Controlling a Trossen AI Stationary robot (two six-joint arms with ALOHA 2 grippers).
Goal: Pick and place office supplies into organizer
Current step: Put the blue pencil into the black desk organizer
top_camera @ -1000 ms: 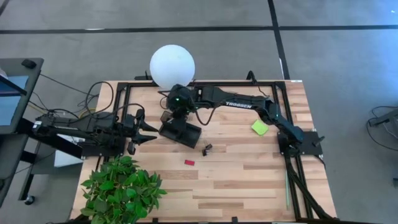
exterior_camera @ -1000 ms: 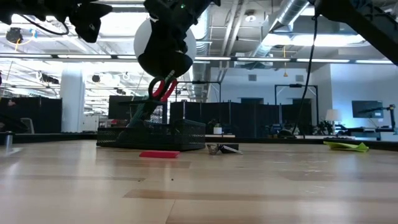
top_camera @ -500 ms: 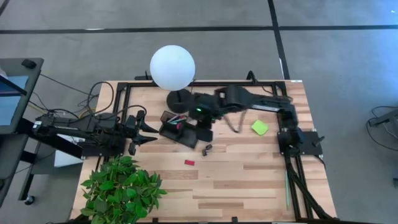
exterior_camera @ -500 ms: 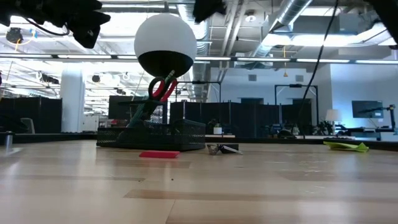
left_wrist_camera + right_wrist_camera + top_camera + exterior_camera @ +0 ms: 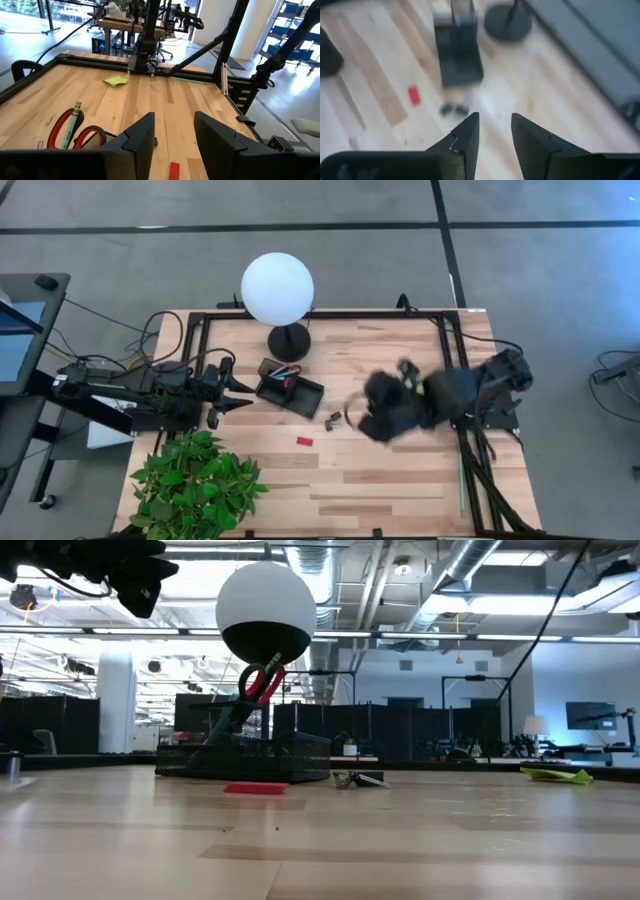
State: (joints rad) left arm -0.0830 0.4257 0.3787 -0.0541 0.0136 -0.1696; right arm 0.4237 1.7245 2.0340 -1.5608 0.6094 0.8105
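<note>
We see the left gripper (image 5: 243, 392) parked at the desk's (image 5: 400, 480) left edge, fingers (image 5: 137, 137) parted and empty. Just beside it sits the organizer (image 5: 290, 391), red-handled scissors (image 5: 260, 681) standing in it. A small red block (image 5: 304, 441) and black clips (image 5: 334, 419) lie near its front. The right gripper (image 5: 494, 131), fingers apart and empty, hangs above the desk's right half, the organizer and clips ahead of it.

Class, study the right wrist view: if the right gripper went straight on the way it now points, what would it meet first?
Probably the tiny black clips on the table, just ahead of the empty right gripper; the organizer lies beyond. Depth is blurred.
</note>
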